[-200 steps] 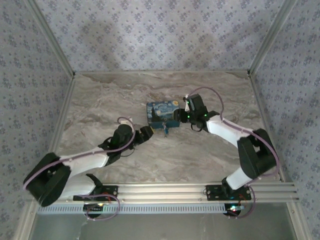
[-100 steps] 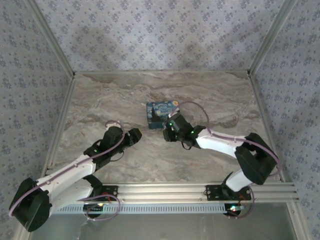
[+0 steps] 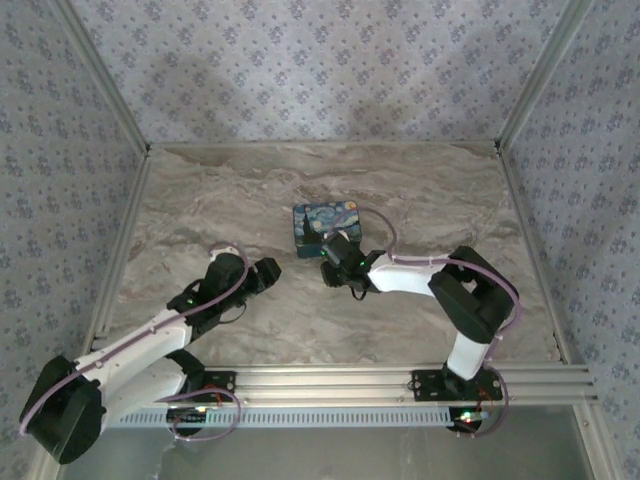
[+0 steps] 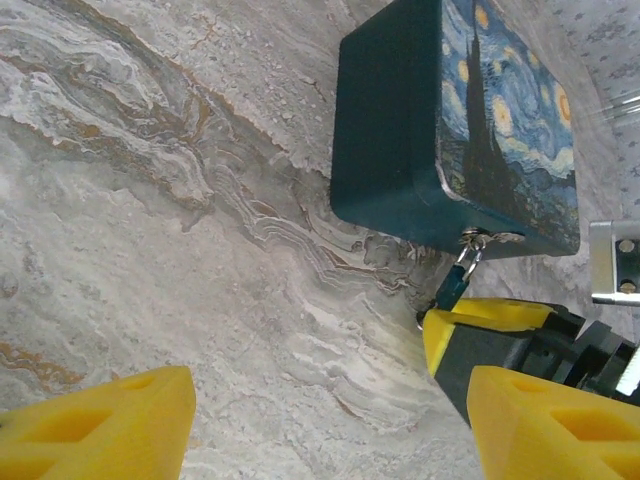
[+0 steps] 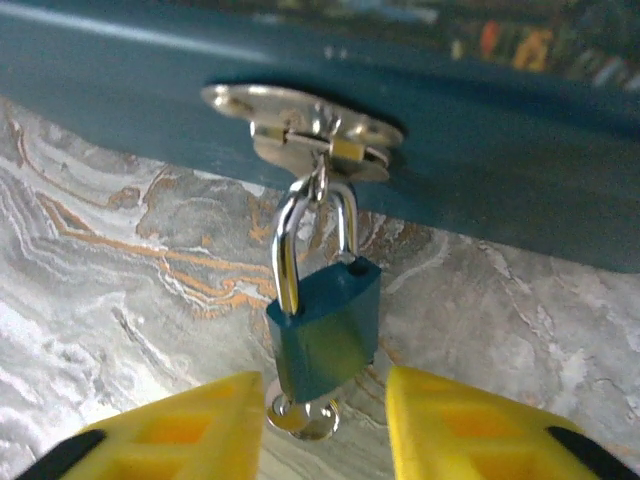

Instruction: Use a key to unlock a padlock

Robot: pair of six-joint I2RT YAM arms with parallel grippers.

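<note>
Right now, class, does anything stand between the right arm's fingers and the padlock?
Nothing visible does. The padlock hangs from the box's hasp, and the fingers of the right gripper closely flank its lower end. A silvery piece pokes out beneath it.

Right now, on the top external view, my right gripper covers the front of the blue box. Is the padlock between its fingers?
Observer: Yes. On the right wrist view the padlock hangs between the yellow fingers of the right gripper, with a slim gap on each side.
Operator: Is the shackle open?
Observer: No. Both legs of the shackle sit in the body, looped through the hasp on the box.
Operator: Where is the key?
Observer: A small pale key pokes out beneath the padlock's base, apparently in the keyhole, between the fingertips.
</note>
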